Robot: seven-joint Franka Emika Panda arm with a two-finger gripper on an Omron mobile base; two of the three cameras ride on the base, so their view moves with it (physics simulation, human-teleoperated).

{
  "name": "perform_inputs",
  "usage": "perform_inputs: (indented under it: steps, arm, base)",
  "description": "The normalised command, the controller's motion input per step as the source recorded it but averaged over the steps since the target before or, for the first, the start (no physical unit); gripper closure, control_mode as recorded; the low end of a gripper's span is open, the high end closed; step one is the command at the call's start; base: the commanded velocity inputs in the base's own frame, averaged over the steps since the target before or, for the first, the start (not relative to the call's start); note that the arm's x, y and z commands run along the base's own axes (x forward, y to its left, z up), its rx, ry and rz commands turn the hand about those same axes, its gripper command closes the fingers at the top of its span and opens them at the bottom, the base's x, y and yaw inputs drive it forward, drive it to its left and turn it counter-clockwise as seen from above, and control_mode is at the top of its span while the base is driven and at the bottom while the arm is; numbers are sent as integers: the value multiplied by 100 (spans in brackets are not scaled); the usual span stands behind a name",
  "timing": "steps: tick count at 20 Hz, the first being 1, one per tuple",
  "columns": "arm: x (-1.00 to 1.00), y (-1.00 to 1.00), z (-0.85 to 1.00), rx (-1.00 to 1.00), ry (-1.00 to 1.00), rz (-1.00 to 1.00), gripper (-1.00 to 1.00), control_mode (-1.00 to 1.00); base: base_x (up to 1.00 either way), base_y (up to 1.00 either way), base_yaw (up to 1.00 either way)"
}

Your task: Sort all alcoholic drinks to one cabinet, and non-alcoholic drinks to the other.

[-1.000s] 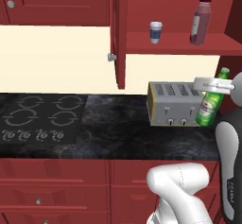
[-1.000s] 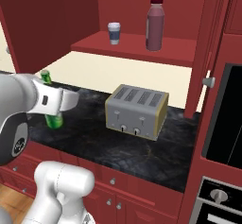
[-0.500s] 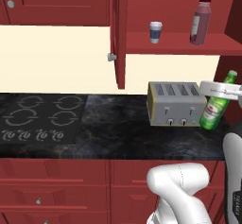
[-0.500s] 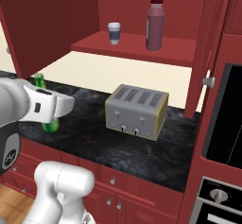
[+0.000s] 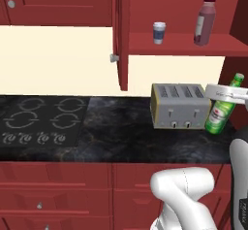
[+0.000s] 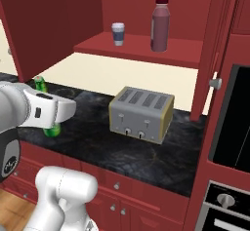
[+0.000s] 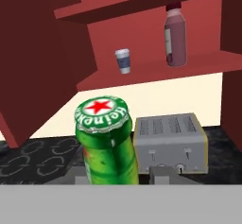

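Bottle [image 5: 221, 111] carried further right of toaster [image 5: 180, 106], clamped in end effector [image 5: 224, 93]; glass, slick, fragile; hold neck

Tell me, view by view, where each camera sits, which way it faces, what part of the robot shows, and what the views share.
Left base view: behind the arm on its left, facing the counter and stove; arm at lower right, claw shut on the green bottle.
Right base view: behind on its right, facing the toaster; arm at lower left, across the bottle.
Hand view: on the hand, looking past the bottle's cap at the open cabinet.
Shared: toaster, juice bottle and cup on the shelf.
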Motion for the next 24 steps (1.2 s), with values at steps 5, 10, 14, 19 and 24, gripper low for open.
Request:
perform_inputs:
  steps: [5, 10, 14, 19, 24]
  arm:
    - [0, 0, 0, 0, 0, 0, 100, 100]
    - [0, 0, 0, 0, 0, 0, 100, 100]
    - [0, 0, 0, 0, 0, 0, 100, 100]
    - [0, 0, 0, 0, 0, 0, 100, 100]
    - [0, 0, 0, 0, 0, 0, 100, 100]
  base:
    - [-34, 0, 0]
    - [-41, 0, 0]
    - [-45, 0, 0]
    - [-39, 6, 0]
    - [-25, 20, -1]
